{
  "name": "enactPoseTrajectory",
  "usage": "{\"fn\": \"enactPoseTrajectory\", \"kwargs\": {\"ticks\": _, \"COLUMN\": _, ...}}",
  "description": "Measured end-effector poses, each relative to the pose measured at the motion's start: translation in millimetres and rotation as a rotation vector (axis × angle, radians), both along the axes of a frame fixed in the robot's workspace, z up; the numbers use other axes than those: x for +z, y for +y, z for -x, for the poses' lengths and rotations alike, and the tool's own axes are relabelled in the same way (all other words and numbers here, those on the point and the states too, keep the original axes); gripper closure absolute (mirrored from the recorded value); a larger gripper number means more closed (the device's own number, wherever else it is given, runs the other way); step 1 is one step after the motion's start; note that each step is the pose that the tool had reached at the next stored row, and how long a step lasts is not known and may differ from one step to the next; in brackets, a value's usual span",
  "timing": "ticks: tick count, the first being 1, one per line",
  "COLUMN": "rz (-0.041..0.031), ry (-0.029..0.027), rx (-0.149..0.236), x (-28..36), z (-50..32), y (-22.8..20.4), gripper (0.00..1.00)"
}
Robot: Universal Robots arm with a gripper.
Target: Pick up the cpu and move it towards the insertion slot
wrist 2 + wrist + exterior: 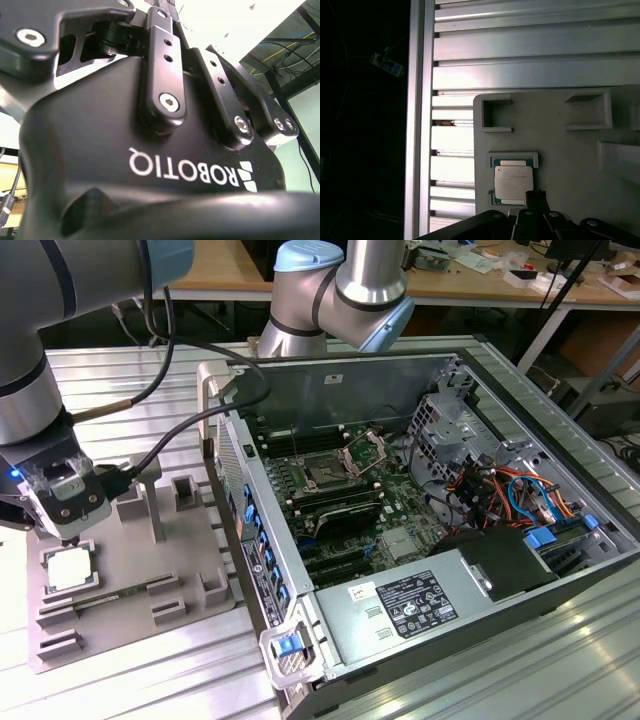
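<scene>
From my station I see the cpu [68, 568] lying flat in a shallow square recess of the grey plastic fixture [150, 560], at the exterior view's left and on the left side of the fixture. It is a small square chip with a silvery-white metal lid. In the first wrist view a thin green board edge shows along two opposite sides of the lid, and a raised pale rim frames part of it. The tool [68, 532] hangs directly over the chip's far edge; it is closed, though I cannot tell whether it touches the chip. The insertion slot [325, 473] sits well apart to the exterior view's right, inside the open computer case [500, 370], with its dark centre exposed and its metal bracket [365, 450] hinged up. Fixture and case rest on the ribbed aluminium table [120, 365].
</scene>
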State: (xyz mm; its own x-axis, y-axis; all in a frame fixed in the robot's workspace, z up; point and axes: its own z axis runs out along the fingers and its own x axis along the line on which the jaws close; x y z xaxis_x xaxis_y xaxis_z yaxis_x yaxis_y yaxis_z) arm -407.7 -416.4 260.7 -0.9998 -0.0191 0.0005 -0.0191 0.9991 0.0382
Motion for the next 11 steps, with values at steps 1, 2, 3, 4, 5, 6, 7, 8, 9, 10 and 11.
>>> {"fn": "enactPoseTrajectory", "kwargs": {"ticks": 1, "rz": 0.0, "ry": 0.0001, "rx": 0.0, "x": -0.2, "z": 0.0, "y": 0.0, "gripper": 0.89}}
{"fn": "enactPoseTrajectory", "kwargs": {"ticks": 2, "rz": 0.0, "ry": 0.0001, "rx": 0.0, "x": -0.3, "z": 0.0, "y": 0.0, "gripper": 0.89}}
{"fn": "enactPoseTrajectory", "kwargs": {"ticks": 3, "rz": 0.0, "ry": 0.0, "rx": 0.0, "x": -0.5, "z": 0.0, "y": 0.0, "gripper": 0.89}}
{"fn": "enactPoseTrajectory", "kwargs": {"ticks": 4, "rz": -0.0001, "ry": 0.0, "rx": 0.0, "x": -0.8, "z": 0.1, "y": 0.0, "gripper": 0.89}}
{"fn": "enactPoseTrajectory", "kwargs": {"ticks": 5, "rz": 0.0, "ry": 0.0, "rx": 0.0, "x": -0.9, "z": 0.1, "y": 0.0, "gripper": 0.89}}
{"fn": "enactPoseTrajectory", "kwargs": {"ticks": 6, "rz": 0.0, "ry": 0.0, "rx": 0.0, "x": -1.0, "z": 0.1, "y": 0.0, "gripper": 0.89}}
{"fn": "enactPoseTrajectory", "kwargs": {"ticks": 7, "rz": 0.0, "ry": 0.0, "rx": 0.0, "x": -1.2, "z": 0.1, "y": 0.0, "gripper": 0.89}}
{"fn": "enactPoseTrajectory", "kwargs": {"ticks": 8, "rz": -0.0001, "ry": 0.0, "rx": 0.0, "x": -1.3, "z": 0.1, "y": 0.0, "gripper": 0.89}}
{"fn": "enactPoseTrajectory", "kwargs": {"ticks": 9, "rz": 0.0, "ry": 0.0, "rx": 0.0, "x": -1.5, "z": 0.1, "y": 0.0, "gripper": 0.89}}
{"fn": "enactPoseTrajectory", "kwargs": {"ticks": 10, "rz": 0.0, "ry": 0.0, "rx": 0.0, "x": -1.7, "z": 0.1, "y": 0.0, "gripper": 0.89}}
{"fn": "enactPoseTrajectory", "kwargs": {"ticks": 11, "rz": -0.0001, "ry": 0.0, "rx": 0.0, "x": -2.3, "z": 0.2, "y": 0.0, "gripper": 0.89}}
